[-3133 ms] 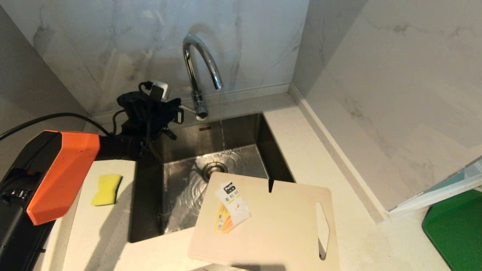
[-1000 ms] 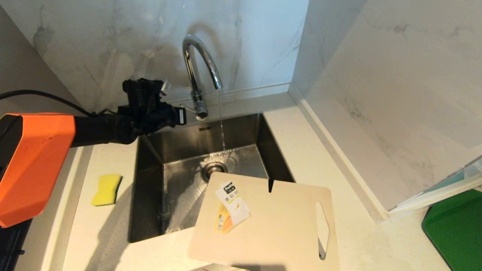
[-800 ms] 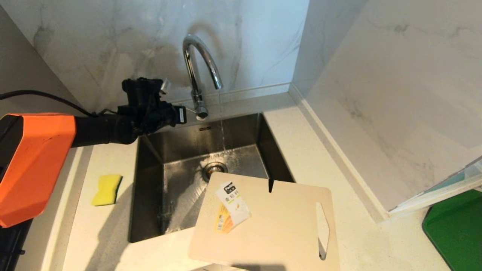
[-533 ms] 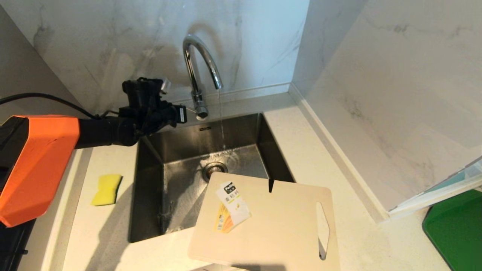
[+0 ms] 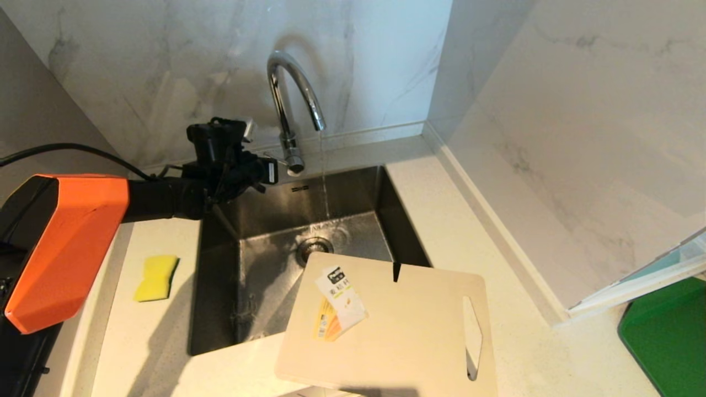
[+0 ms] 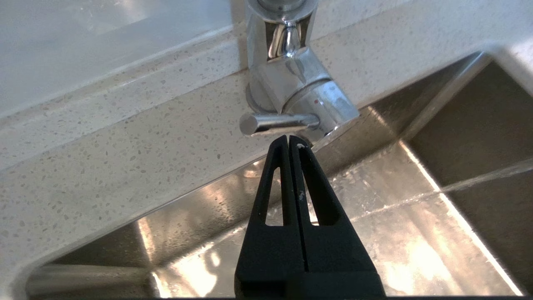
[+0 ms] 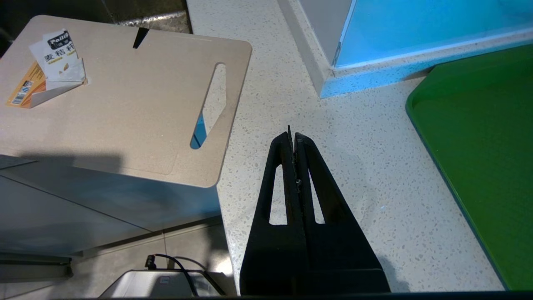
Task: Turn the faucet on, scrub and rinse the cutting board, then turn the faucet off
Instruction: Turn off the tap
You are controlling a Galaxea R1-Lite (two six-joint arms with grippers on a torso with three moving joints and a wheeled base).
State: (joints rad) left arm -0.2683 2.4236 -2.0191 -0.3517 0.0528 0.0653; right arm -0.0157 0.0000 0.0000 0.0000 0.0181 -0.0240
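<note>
From the head view, the left gripper (image 5: 267, 170) has dipped a little and now sits just beside the lever of the faucet (image 5: 291, 99). A thin stream of water runs into the sink (image 5: 220, 286). The cutting board (image 5: 397, 325) lies on the worktop (image 5: 485, 275), overhanging the sink's near right corner, and the sponge (image 5: 157, 277) waits on the left.

The left wrist view shows that gripper closed and empty, tips right under the lever (image 6: 279, 123).

In the right wrist view, the right gripper (image 7: 292, 139) hangs parked, closed on nothing, beside the board and the green mat (image 7: 483, 137).

With water flowing, turning it off probably comes next.

kitchen: steel sink (image 5: 353, 190) set in speckled countertop (image 5: 441, 220), chrome faucet (image 5: 289, 94), marble wall tiles (image 5: 165, 55), yellow sponge (image 5: 156, 277).
</note>
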